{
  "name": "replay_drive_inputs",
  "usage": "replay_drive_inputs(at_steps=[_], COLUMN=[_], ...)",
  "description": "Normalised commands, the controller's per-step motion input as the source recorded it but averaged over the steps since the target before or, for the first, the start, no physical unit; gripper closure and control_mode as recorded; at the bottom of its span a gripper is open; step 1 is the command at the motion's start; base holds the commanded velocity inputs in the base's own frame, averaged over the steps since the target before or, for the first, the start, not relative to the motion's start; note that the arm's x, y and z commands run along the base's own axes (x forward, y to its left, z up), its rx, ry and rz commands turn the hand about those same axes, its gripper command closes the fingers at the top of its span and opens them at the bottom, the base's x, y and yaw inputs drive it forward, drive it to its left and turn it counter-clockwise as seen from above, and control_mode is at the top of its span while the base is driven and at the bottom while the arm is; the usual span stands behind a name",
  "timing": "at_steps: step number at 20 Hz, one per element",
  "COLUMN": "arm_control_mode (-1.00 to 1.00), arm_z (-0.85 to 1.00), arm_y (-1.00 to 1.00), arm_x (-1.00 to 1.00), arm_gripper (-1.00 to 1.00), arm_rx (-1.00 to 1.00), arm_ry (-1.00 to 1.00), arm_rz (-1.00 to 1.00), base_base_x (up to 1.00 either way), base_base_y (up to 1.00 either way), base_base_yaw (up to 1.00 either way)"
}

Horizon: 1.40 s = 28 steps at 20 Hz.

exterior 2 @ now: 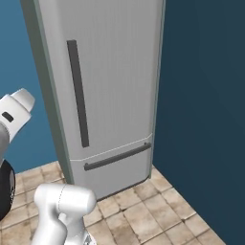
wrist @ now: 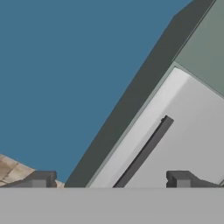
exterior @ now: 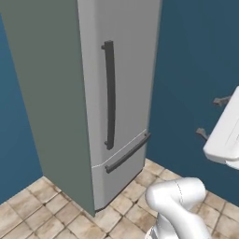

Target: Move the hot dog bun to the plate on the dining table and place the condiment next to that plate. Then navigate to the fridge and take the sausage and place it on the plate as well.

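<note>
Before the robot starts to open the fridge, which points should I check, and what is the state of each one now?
1. Base faces the fridge: ok, it stands directly ahead in both base views.
2. Upper door shut: ok, no gap shows.
3. Vertical door handle unobstructed: ok.
4. Gripper open and empty: ok, fingertips wide apart, nothing between them.
5. Gripper aligned with the handle: not ok, the handle runs slanted in the hand view and is not between the fingers.
6. Sausage inside: cannot tell, the door hides it.

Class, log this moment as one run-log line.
place: facing fridge | door: shut | handle: untouched | gripper: open, empty | floor: tiled
</note>
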Motion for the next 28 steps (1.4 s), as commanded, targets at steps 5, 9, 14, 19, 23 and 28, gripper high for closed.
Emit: replay_drive_inputs(at_steps=[5, 9, 14, 19, 23, 28], arm_control_mode=[-1.0, -1.0, -1.0, -1.0, -1.0, -1.0], arm_z=[-0.05, -0.21, -0.28, -0.42, -0.48, -0.29], arm_y=[0.09, 0.0, -0.02, 0.13, 0.44, 0.32], arm_x=[0.07, 0.87, 1.0, 1.0, 1.0, 1.0], arm_gripper=[-1.0, -1.0, -1.0, -1.0, -1.0, -1.0], arm_rx=[0.01, 0.11, 0.22, 0.18, 0.11, 0.12], arm_ry=[0.0, 0.04, 0.08, 0.02, 0.0, 0.01], arm_rz=[-0.03, -0.06, -0.03, 0.0, 0.0, 0.0], base_base_x=[-0.01, 0.0, 0.0, 0.0, 0.0, 0.0], base_base_y=[0.42, 0.0, 0.0, 0.0, 0.0, 0.0], base_base_yaw=[-0.06, 0.0, 0.0, 0.0, 0.0, 0.0])
